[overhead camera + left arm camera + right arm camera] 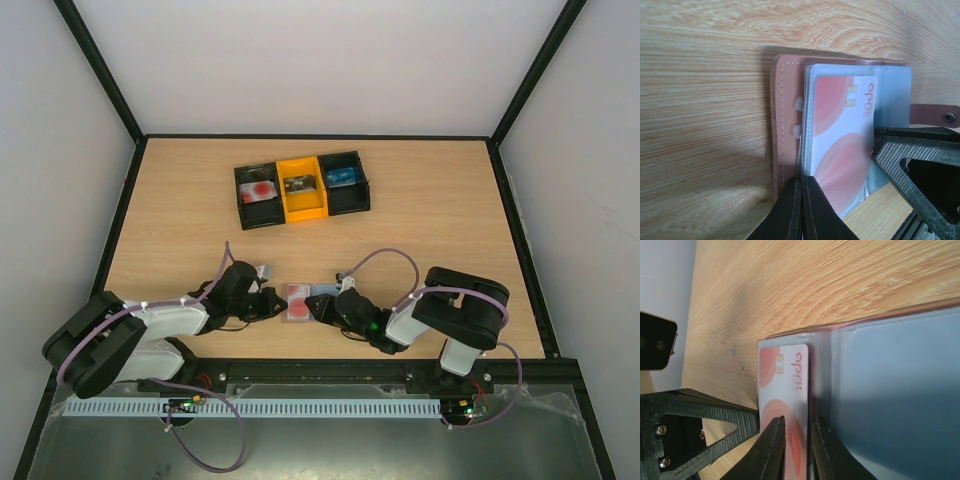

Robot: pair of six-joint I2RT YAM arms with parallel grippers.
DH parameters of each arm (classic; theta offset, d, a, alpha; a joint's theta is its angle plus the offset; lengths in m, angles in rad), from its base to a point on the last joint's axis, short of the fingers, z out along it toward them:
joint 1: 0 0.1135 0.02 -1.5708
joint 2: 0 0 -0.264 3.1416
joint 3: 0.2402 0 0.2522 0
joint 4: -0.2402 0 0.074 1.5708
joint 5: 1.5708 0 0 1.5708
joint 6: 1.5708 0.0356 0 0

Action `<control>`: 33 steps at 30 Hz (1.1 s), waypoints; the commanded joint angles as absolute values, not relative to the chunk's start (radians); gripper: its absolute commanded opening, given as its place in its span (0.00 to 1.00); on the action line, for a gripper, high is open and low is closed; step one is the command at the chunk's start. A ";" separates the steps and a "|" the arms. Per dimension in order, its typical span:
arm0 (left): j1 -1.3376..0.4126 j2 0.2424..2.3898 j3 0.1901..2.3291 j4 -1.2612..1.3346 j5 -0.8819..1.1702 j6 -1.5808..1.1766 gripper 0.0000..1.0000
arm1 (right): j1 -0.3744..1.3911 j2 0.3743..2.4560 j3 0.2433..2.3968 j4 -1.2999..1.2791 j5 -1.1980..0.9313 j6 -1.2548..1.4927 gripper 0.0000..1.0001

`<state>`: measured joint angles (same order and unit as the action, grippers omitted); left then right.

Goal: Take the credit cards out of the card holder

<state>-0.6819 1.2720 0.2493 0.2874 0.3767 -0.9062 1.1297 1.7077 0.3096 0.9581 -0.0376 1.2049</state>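
The card holder (300,302) lies open on the table between my two grippers, its pinkish-brown edge (785,115) and blue-grey panel (890,390) showing. A pale credit card (840,135) with red round marks sits in its clear sleeve. My left gripper (804,182) is shut on the holder's sleeve edge away from the spine. My right gripper (797,421) comes from the other side, rolled on its side, and its fingers stand close together over the near edge of that card (782,385). In the top view the left gripper (275,300) and right gripper (325,305) almost meet over the holder.
A black-and-yellow three-compartment tray (300,190) stands further back with small items in it, one of them a pale card with a red mark (260,190). The holder's strap with a snap (935,112) sticks out sideways. Walls enclose the table.
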 commanded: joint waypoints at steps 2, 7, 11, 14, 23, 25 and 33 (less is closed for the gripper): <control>-0.678 1.281 0.218 0.245 0.339 -0.911 0.03 | 1.132 1.739 0.317 1.016 -0.103 1.210 0.17; -0.678 1.261 0.218 0.236 0.334 -0.913 0.03 | 1.133 1.774 0.313 1.074 -0.137 1.222 0.16; -0.679 1.256 0.217 0.230 0.334 -0.913 0.03 | 1.132 1.783 0.309 1.089 -0.151 1.224 0.12; -0.678 1.252 0.216 0.223 0.327 -0.911 0.03 | 1.132 1.776 0.297 1.105 -0.149 1.222 0.06; -0.680 1.212 0.213 0.189 0.310 -0.917 0.08 | 1.129 1.754 0.274 1.110 -0.119 1.218 0.02; -0.680 1.198 0.214 0.173 0.301 -0.917 0.10 | 1.129 1.752 0.270 1.113 -0.119 1.219 0.02; -0.679 1.194 0.210 0.162 0.291 -0.917 0.12 | 1.129 1.740 0.253 1.109 -0.099 1.222 0.02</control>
